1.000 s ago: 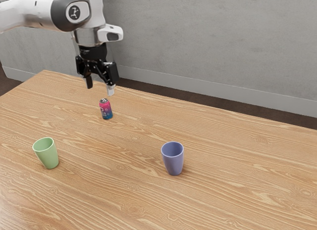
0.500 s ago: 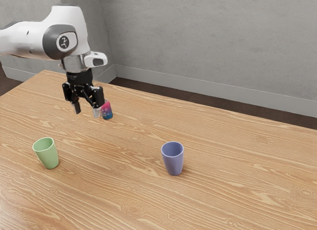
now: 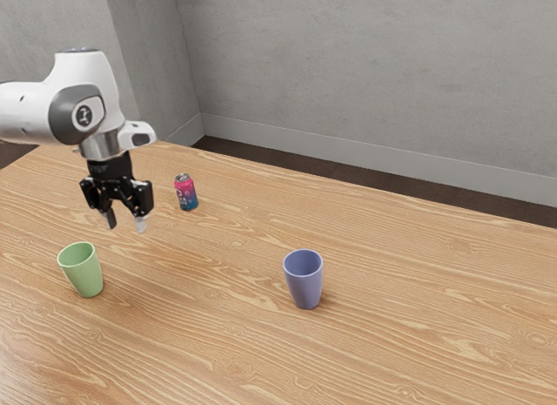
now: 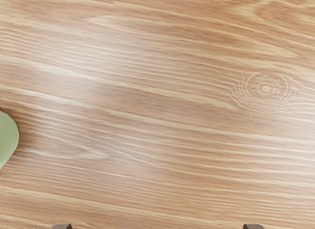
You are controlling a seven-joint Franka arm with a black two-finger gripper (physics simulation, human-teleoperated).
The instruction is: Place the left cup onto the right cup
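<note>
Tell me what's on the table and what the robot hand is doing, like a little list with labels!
Table: wooden table
Robot hand: gripper, open, holding nothing, in the air near the green cup
Left cup: green cup, upright, not touched
Right cup: purple cup, upright, near the table's middle
Other thing: pink and blue can, upright, toward the back of the table
Stacking: not yet done; the two cups stand apart

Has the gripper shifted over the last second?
Yes. The gripper has come down and toward the exterior view's left, from above the can to beside it, nearer the green cup.
</note>
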